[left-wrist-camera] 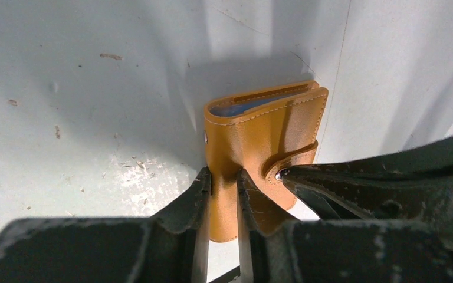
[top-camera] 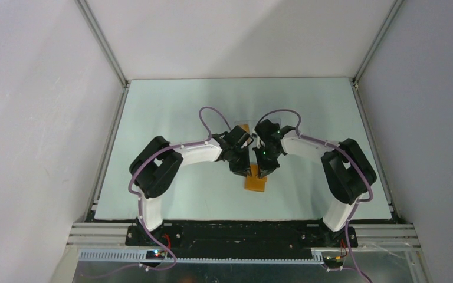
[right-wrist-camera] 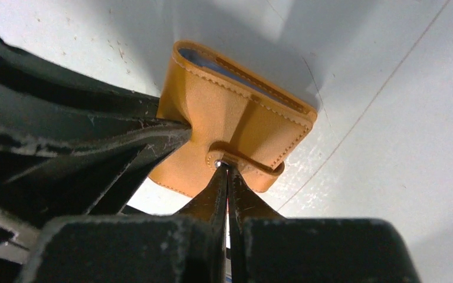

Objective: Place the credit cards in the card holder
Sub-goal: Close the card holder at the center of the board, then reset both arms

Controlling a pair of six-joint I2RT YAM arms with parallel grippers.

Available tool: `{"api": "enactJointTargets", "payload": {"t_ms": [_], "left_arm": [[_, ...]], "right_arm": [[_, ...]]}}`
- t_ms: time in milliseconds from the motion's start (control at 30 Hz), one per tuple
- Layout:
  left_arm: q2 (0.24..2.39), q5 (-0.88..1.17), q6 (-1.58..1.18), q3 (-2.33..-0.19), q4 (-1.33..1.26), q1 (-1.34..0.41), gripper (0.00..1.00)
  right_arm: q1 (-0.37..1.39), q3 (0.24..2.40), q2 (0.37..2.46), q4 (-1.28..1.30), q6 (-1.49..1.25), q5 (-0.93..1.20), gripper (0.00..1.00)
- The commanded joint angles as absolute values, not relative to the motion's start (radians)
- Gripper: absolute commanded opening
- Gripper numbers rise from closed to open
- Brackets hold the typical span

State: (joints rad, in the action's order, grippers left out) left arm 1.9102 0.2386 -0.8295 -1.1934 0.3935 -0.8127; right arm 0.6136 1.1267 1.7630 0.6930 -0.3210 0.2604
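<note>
Left claw [left-wrist-camera: 224, 180] clamped narrow on one side of the orange card holder [left-wrist-camera: 259, 132], steadying it at desk [top-camera: 183, 106] centre. Right claw [right-wrist-camera: 227, 172] fully closed, tips at the clasp snap [right-wrist-camera: 217, 163], likely pressing it. Blue card [left-wrist-camera: 242, 108] sits inside.

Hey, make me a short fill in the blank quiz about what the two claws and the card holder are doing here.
1. The left claw pinches the ____ card holder.
2. The right claw is shut, its tips at the holder's ____.
3. The card showing inside the holder is ____.
Missing words: orange; clasp; blue.
</note>
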Motion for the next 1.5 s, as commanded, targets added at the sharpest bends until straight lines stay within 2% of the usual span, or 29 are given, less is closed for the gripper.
{"api": "enactJointTargets", "payload": {"t_ms": [0,133,233,367,400,433,567,700,767,867,967,1133,1233,1467], "left_arm": [[1.866,0.224,-0.82,-1.22,0.407,-0.827,0.23],[1.818,0.184,-0.823,-1.224,0.406,-0.827,0.37],[1.762,0.137,-0.822,-1.219,0.405,-0.827,0.52],[1.663,0.073,-0.822,-1.193,0.393,-0.825,0.71],[1.645,0.063,-0.822,-1.179,0.389,-0.822,0.77],[1.602,0.045,-0.821,-1.169,0.376,-0.817,0.79],[1.448,0.034,-0.821,-1.05,0.299,-0.774,0.9],[1.262,0.052,-0.809,-0.908,0.215,-0.689,0.97],[1.15,0.078,-0.807,-0.805,0.157,-0.62,0.99],[0.937,0.111,-0.803,-0.68,0.07,-0.508,1.0],[0.767,0.059,-0.725,-0.585,0.084,-0.392,1.0],[0.538,-0.342,-0.523,-0.517,0.136,-0.367,1.0],[0.479,-0.558,-0.377,-0.46,0.069,-0.367,1.0],[0.527,-0.775,-0.119,-0.333,-0.117,-0.367,1.0]], "right_arm": [[0.62,1.109,1.621,0.673,-0.332,0.188,0.0],[0.597,1.11,1.501,0.666,-0.349,0.212,0.02],[0.556,1.109,1.44,0.662,-0.356,0.245,0.06],[0.493,1.106,1.374,0.663,-0.36,0.289,0.28],[0.472,1.101,1.349,0.66,-0.357,0.296,0.38],[0.462,1.093,1.336,0.658,-0.356,0.298,0.47],[0.384,1.053,1.262,0.646,-0.342,0.315,0.76],[0.267,0.988,1.167,0.615,-0.332,0.319,0.93],[0.232,0.952,1.131,0.592,-0.336,0.321,0.98],[0.158,0.931,1.09,0.583,-0.343,0.299,0.99],[0.144,0.916,1.03,0.572,-0.35,0.157,0.99],[0.146,0.806,0.925,0.458,-0.356,-0.115,0.99],[0.146,0.68,0.861,0.279,-0.317,-0.233,0.99],[0.145,0.355,0.796,-0.11,-0.176,-0.403,0.98]]}}
